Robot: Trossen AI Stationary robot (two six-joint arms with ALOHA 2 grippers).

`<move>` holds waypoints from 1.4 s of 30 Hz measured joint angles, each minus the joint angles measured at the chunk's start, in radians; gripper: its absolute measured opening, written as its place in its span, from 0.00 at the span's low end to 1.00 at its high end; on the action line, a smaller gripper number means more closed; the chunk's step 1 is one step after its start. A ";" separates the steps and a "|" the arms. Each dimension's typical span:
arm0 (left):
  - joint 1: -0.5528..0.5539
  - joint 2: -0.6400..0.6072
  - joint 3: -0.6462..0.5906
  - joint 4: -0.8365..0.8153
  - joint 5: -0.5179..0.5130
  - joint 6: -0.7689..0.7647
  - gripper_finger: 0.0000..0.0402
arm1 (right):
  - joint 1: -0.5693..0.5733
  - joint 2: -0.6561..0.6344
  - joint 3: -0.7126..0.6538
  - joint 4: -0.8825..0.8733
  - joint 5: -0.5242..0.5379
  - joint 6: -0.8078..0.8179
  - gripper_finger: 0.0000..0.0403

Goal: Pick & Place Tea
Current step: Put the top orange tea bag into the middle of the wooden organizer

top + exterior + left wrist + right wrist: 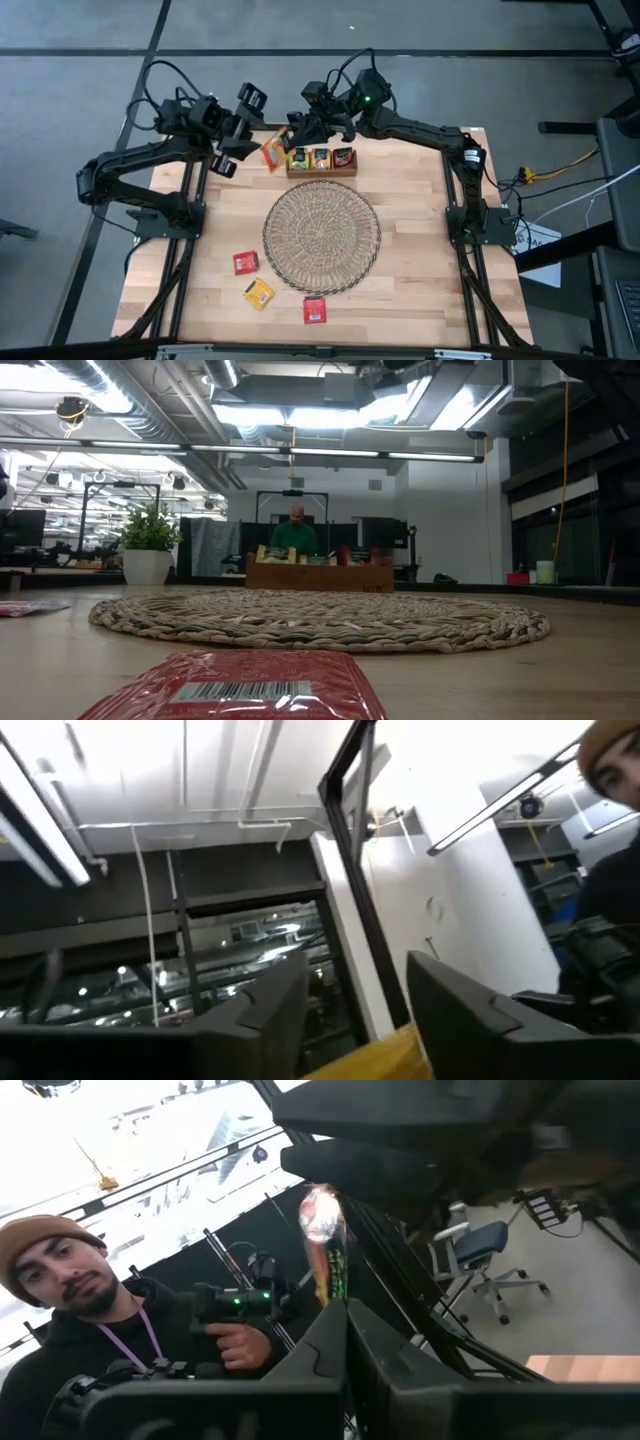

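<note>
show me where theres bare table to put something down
Free: the right side between the wicker mat and the table's right edge, and the left strip above the red sachet. Crowded: the far edge, where both arms meet at the wooden box, and the near-left sachets.

tea sachets [258,292]: red, yellow | flat on table | scattered

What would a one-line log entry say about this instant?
right claw: shut on orange tea sachet | left claw: open beside it | three sachets lie near round wicker mat
</note>
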 joint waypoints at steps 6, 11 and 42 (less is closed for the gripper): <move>0.000 -0.054 0.000 -0.017 0.011 0.000 0.55 | -0.039 0.000 0.000 -0.025 -0.055 -0.005 0.00; 0.026 -0.096 0.000 -0.149 0.010 0.001 0.59 | -0.072 -0.001 0.001 -0.232 -0.096 -0.159 0.00; 0.150 -0.128 0.000 -0.365 -0.015 -0.054 0.59 | -0.169 -0.001 0.001 -1.587 0.553 -1.430 0.00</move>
